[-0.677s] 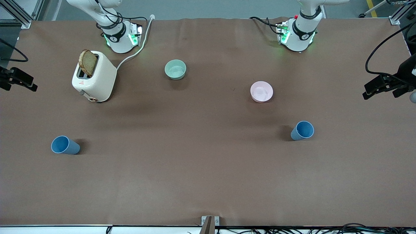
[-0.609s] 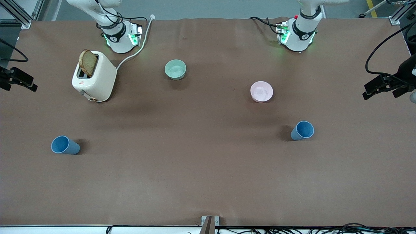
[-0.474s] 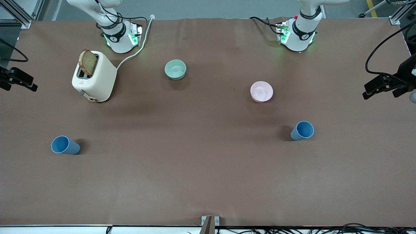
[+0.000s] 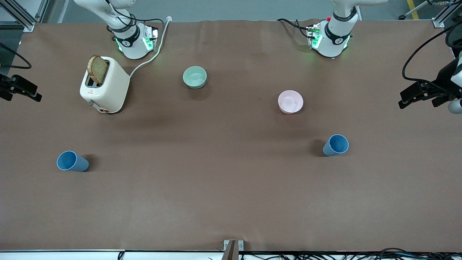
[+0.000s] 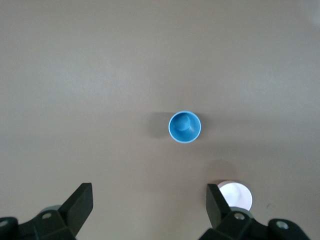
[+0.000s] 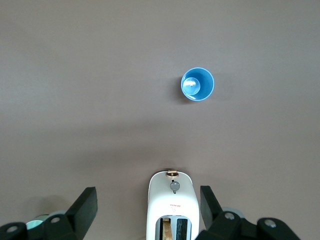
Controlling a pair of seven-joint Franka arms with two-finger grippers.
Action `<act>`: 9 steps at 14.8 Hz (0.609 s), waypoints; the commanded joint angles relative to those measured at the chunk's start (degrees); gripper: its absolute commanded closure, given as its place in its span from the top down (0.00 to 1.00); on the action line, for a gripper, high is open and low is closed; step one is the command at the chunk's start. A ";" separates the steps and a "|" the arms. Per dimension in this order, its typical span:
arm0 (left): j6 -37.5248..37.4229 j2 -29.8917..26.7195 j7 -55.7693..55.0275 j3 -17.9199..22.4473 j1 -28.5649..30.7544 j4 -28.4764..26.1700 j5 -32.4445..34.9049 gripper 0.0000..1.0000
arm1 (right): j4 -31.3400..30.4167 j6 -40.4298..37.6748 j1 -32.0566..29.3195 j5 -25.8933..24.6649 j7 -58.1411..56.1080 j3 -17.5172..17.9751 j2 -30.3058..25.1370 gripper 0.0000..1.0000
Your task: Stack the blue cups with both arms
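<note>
— Blue cups: where do they stand?

— Both are upright and well apart. One blue cup (image 4: 335, 145) is at about four o'clock from the pink bowl (image 4: 290, 102) in the front view, nearer the camera. The other blue cup (image 4: 72, 161) is at seven o'clock from the toaster (image 4: 104, 85), also nearer the camera.

— What's cut off or hidden?

— The frame cuts off both arms above their bases. In the left wrist view a finger covers part of the pink bowl. In the right wrist view the toaster runs off the edge, and a finger hides most of the green bowl (image 4: 195, 77).

— And the grippers?

— The left gripper (image 5: 148, 200) hangs high over the left arm's end of the table, jaws spread wide and empty, looking down at the nearby cup. The right gripper (image 6: 147, 200) hangs over the right arm's end, above the toaster, with its jaws also apart and holding nothing.
</note>
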 commanded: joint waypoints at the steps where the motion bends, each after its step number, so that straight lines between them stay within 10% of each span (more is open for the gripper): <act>1: -1.70 -0.67 -0.33 0.10 -0.03 0.26 -0.86 1.00 | 0.64 0.39 -0.36 -0.20 0.30 0.13 0.69 0.91; 9: -1.09 2.84 0.90 0.27 0.42 0.35 -1.12 1.00 | 0.46 9.78 -1.94 -0.72 -1.63 -0.04 7.80 0.91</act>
